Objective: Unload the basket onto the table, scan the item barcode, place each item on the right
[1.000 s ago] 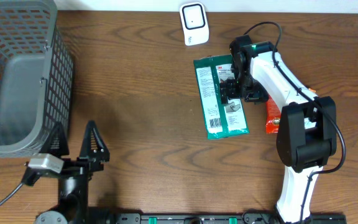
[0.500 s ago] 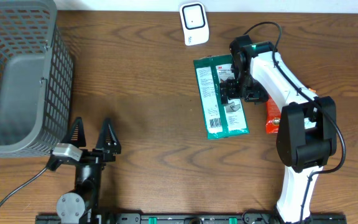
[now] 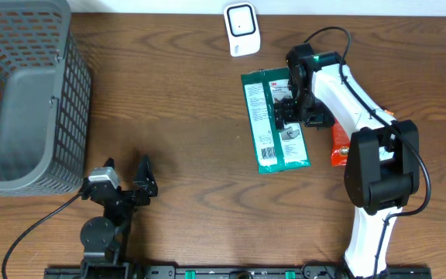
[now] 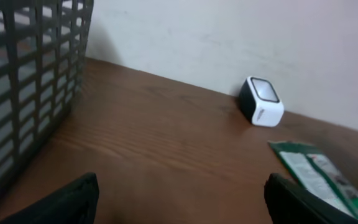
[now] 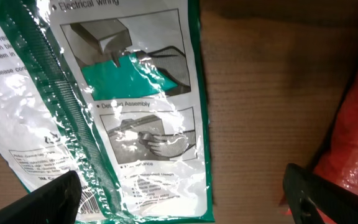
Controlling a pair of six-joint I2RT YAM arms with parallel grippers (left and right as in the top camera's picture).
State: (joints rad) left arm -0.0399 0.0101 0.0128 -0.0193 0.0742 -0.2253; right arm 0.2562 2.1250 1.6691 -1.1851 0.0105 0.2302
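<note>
Black fingertips (image 5: 50,200) of the right jaws stand spread as wide as they go, holding nothing, with the green package (image 5: 135,93) lying flat on the wooden counter (image 3: 169,101) directly beneath them. In the right wrist view the package fills the space from the left fingertip to about midway across, its glossy printed face up. Bare wood and then a red packet (image 5: 353,124) lie toward the right fingertip. Whether the tips touch the package cannot be told. From overhead, these jaws sit over the package's right half, around the middle of its length. The white scanner (image 3: 240,29) stands just beyond the package's far end, near the wall. The left jaws, well apart at the near left edge, are also wide open and empty, their fingertips (image 4: 73,200) pointing across bare wood toward the scanner, with the grey mesh basket (image 3: 22,101) on their left.
</note>
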